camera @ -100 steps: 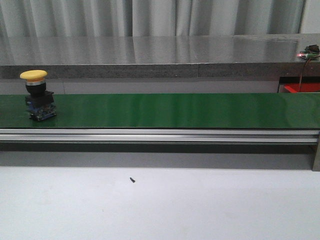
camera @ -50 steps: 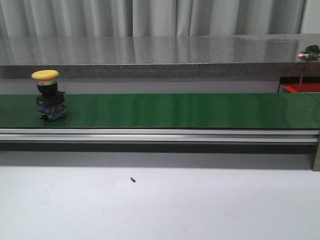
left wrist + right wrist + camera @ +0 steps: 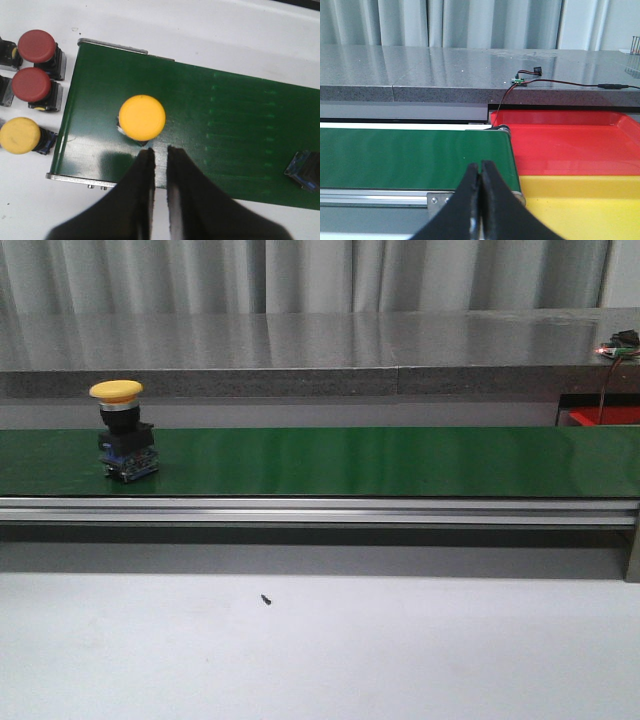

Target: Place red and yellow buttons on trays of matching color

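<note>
A yellow button [image 3: 118, 391] on a black and blue base stands upright on the green belt [image 3: 380, 460] near its left end. In the left wrist view another yellow button [image 3: 142, 117] stands on the belt, just beyond my left gripper [image 3: 160, 151], whose fingers are a narrow gap apart with nothing between them. Two red buttons [image 3: 36, 46] [image 3: 31, 83] and a yellow one [image 3: 19, 135] wait on the white table beside the belt. My right gripper [image 3: 480, 167] is shut and empty, at the belt's end beside the red tray [image 3: 570, 145] and yellow tray [image 3: 580, 205].
A blue button base [image 3: 305, 170] shows on the belt at the left wrist view's edge. A small circuit board with wires [image 3: 519, 80] lies on the grey counter behind the trays. A tiny black screw [image 3: 265, 599] lies on the white table in front.
The yellow button has ridden the belt to the right. Nothing else has moved in the front view.
</note>
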`<action>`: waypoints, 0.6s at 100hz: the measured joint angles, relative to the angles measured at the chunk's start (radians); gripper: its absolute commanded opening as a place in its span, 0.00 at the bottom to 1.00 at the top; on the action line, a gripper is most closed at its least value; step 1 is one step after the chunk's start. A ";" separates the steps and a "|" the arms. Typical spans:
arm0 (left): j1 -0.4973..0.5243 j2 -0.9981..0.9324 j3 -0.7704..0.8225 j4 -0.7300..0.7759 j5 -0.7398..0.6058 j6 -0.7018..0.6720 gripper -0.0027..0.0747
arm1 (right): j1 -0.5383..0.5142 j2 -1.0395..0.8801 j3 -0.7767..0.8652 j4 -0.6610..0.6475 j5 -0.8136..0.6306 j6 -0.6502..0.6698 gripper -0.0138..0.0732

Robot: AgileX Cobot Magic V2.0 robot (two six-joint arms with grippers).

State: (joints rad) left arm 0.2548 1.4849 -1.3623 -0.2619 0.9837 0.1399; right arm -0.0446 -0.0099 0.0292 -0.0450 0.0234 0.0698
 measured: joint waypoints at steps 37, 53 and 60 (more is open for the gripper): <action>-0.033 -0.253 0.259 0.000 -0.069 0.006 0.01 | 0.000 0.000 0.000 0.000 0.000 0.000 0.08; -0.061 -0.342 0.334 0.000 -0.095 0.006 0.01 | 0.000 0.000 0.000 0.000 0.000 0.000 0.08; -0.072 -0.375 0.357 0.000 -0.098 0.006 0.01 | -0.002 0.000 0.000 0.000 0.000 0.000 0.08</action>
State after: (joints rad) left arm 0.1828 1.1097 -1.0055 -0.2619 0.8853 0.1463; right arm -0.0464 -0.0099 0.0292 -0.0450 0.0234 0.0698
